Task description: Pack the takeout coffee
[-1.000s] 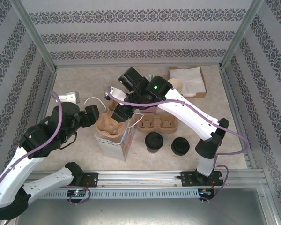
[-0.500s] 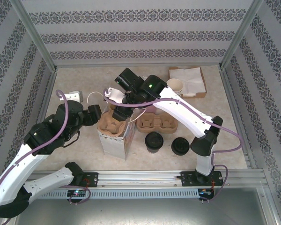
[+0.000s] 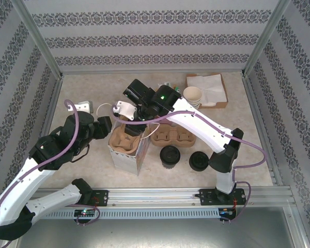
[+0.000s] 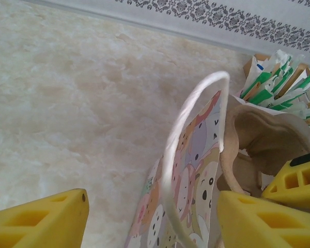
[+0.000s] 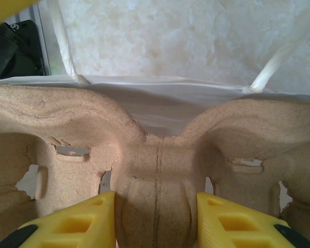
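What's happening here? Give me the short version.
The right gripper clamps the centre ridge of a brown moulded-pulp cup carrier sitting in the mouth of a cartoon-printed paper bag. The left gripper is open around the bag's white handle. The black-lidded cup stands on the table, unpacked.

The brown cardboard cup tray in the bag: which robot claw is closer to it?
Right. The right gripper pinches the cup tray by its middle ridge. The left gripper sits beside the paper bag, fingers open around its white handle.
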{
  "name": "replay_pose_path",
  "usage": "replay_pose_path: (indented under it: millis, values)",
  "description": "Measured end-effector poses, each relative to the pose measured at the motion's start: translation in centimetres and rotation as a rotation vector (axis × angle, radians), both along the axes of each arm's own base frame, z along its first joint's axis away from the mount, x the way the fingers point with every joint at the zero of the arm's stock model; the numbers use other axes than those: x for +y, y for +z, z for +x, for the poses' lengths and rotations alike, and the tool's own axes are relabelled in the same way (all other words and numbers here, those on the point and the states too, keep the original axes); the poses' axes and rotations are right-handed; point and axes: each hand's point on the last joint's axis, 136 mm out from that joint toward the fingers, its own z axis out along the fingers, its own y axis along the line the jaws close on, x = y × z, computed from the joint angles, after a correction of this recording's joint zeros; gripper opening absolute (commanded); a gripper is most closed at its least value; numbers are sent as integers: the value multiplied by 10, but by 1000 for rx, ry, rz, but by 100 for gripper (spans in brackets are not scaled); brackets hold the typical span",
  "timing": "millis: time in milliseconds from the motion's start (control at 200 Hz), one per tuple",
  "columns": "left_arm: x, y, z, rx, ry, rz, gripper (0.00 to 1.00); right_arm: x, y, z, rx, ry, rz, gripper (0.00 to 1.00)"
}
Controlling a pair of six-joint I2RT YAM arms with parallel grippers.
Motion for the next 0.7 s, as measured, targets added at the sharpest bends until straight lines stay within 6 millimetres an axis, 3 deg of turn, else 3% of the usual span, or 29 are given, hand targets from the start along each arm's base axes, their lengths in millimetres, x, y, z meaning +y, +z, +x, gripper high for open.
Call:
replay_pose_path:
  millis: [410,699]
  values:
    - [-7,-34,4,59,-13,30,66,2,3,9,1,-38,24,36]
    - [-8,-39,6,53,-5,3,67,-2,3,19,16,-71,39,34]
